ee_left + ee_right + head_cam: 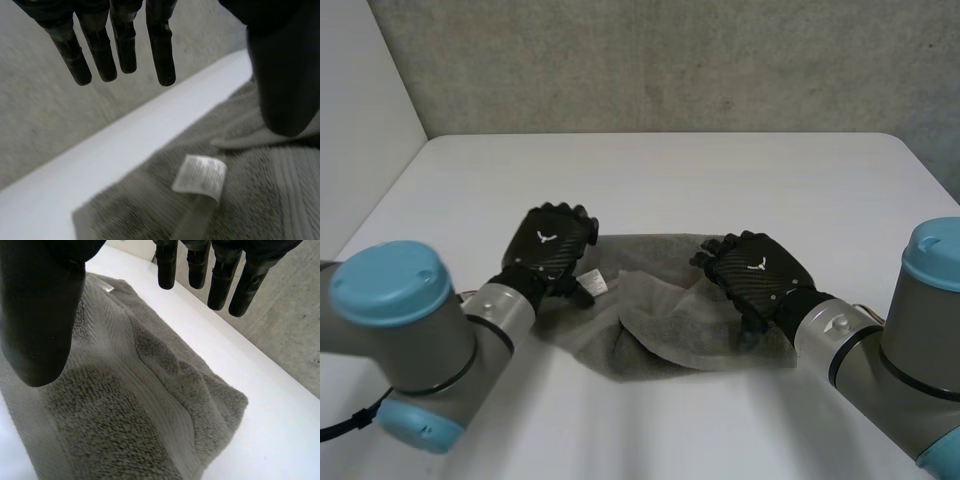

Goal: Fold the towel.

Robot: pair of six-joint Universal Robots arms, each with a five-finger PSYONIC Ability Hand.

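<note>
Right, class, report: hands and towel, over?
Left hand open over towel, near label. Right hand open over other end. Towel rumpled, partly folded, on table.

Head camera above, wrist cameras close, towel point(665, 340) shared

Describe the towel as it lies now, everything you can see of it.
The towel is grey terry with a flat-woven band and a white care label near one end. It lies rumpled on the white table, one flap folded loosely over its middle. The left hand is over the label end, the right hand over the other, both with straight fingers; contact cannot be told.
</note>
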